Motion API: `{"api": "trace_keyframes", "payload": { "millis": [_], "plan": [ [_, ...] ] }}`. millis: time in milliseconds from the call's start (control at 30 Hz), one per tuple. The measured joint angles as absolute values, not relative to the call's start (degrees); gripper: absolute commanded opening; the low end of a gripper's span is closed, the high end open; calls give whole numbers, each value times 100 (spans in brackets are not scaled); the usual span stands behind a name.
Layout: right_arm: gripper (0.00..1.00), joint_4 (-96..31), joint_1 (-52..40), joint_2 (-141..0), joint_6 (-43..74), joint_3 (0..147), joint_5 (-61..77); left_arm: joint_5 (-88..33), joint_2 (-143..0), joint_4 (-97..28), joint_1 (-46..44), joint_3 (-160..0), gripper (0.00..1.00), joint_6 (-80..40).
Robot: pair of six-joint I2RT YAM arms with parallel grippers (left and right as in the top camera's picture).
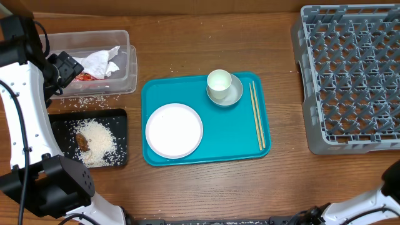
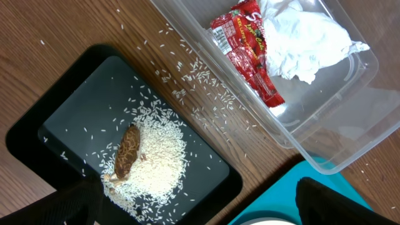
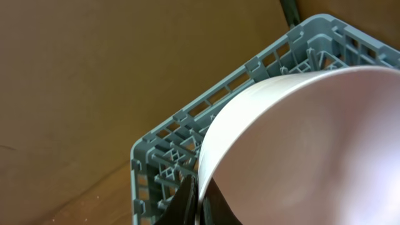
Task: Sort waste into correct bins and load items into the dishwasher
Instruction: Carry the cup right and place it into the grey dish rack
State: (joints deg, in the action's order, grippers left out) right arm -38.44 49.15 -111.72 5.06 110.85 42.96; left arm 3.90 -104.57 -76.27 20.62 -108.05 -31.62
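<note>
Pinching the small white bowl (image 3: 300, 144) by its rim, the right gripper (image 3: 195, 200) has its jaws closed tight on the edge, and the bowl hangs just in front of a corner of the grey dish rack (image 3: 162, 169). That edge grip makes sense, since it leaves the bowl free to tip in among the pegs. This hand is outside the overhead view, so how high it sits over the rack I cannot say. On the teal tray (image 1: 219, 150) wait the round white plate (image 1: 174, 130), the white cup (image 1: 219, 82) nested in the grey-green bowl (image 1: 235, 92), and the chopsticks (image 1: 257, 115) lying straight along the tray's right side, nearest the rack. Waste looks sorted: crumpled napkins (image 2: 306, 37) and the red wrapper (image 2: 247, 47) lie in the clear tub (image 2: 350, 144), while the rice (image 2: 159, 156) and the brown lump (image 2: 128, 150) sit in the black tray (image 2: 62, 119). The left gripper (image 2: 200, 206) hovers over that pair of bins, jaws spread wide, holding nothing. Stray grains (image 2: 200, 81) are scattered on the wooden table (image 1: 206, 37) between tub and tray, and those would be fiddly for two fingers. Dark wood grain runs across the tabletop, with a paler brown strip along its far edge.
</note>
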Motion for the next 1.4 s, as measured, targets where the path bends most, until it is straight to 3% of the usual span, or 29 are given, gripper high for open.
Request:
{"api": "trace_keyframes", "payload": {
  "millis": [467, 1000, 1400],
  "plan": [
    [4, -2228, 5004, -12597, 545, 11083, 5085, 390, -10457, -7629, 2062, -10805, 100, -3162],
    [4, -2534, 5800, -12921, 902, 11083, 5739, 390, -10457, -7629, 2062, -10805, 100, -3162],
    [4, -2193, 5616, -12929, 910, 11080, 6499, 390, -10457, -7627, 2062, -10805, 100, -3162]
  ]
}}
